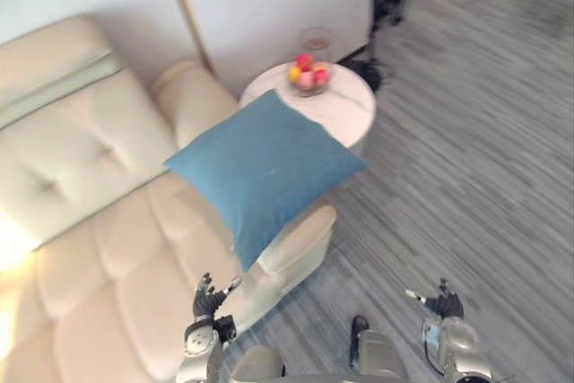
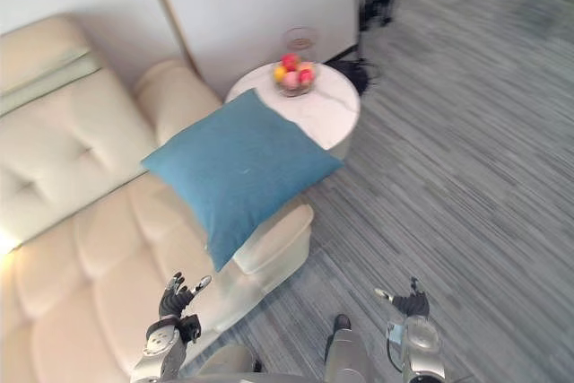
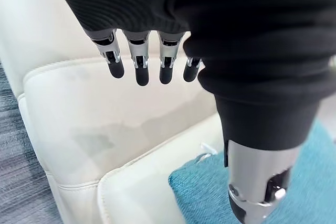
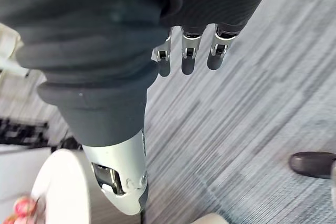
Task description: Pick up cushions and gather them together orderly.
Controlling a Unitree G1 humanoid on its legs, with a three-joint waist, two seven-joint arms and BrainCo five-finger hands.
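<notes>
1 blue cushion, lying across the armrest of 1 cream sofa, beside 1 round white table. Low down: left hand at the sofa front, right hand over the floor. Both hands' fingers relaxed, holding nothing.

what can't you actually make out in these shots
Sofa: cut off by the eye views' left and bottom edges, so further cushions there are unknown.
Blue cushion: whether its far corner touches the side table, hidden by the cushion itself.
Bowl: exact kind of each fruit uncertain in either eye view.
</notes>
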